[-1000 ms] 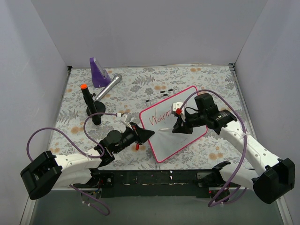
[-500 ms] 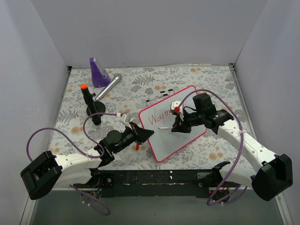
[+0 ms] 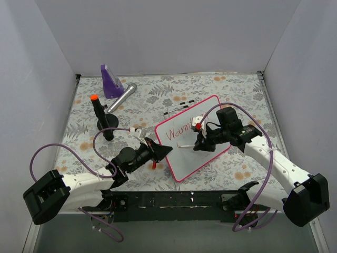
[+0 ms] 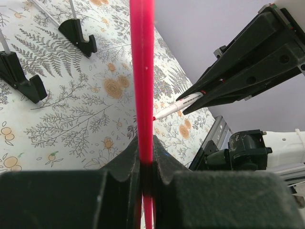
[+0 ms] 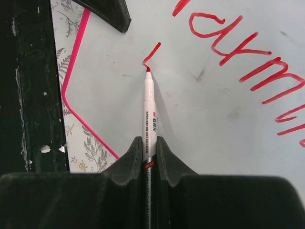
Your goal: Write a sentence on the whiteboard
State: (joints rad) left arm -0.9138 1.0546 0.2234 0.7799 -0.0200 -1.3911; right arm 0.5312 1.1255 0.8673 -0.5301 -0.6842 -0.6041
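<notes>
The whiteboard [image 3: 202, 150], white with a pink frame, lies tilted on the floral table. My left gripper [image 3: 164, 152] is shut on its left frame edge, seen as a pink bar [image 4: 142, 71] between the jaws of the left gripper [image 4: 145, 143]. My right gripper [image 3: 202, 143] is shut on a white marker [image 5: 148, 119], and the red tip touches the board. The sentence [image 3: 178, 130] is red lettering that begins "Warm" [image 5: 228, 43]. A short red stroke [image 5: 151, 53] sits below it at the marker tip.
A purple wedge-shaped thing [image 3: 111, 81] and a silver cylinder [image 3: 122, 96] lie at the back left. A black stand with an orange-capped pen [image 3: 101, 118] rises left of the board. Black clip feet [image 4: 78, 36] lie behind the board. Grey walls enclose the table.
The right arm has shifted slightly left with the marker, whose tip now rests below the first line. The left arm and the board have stayed put.
</notes>
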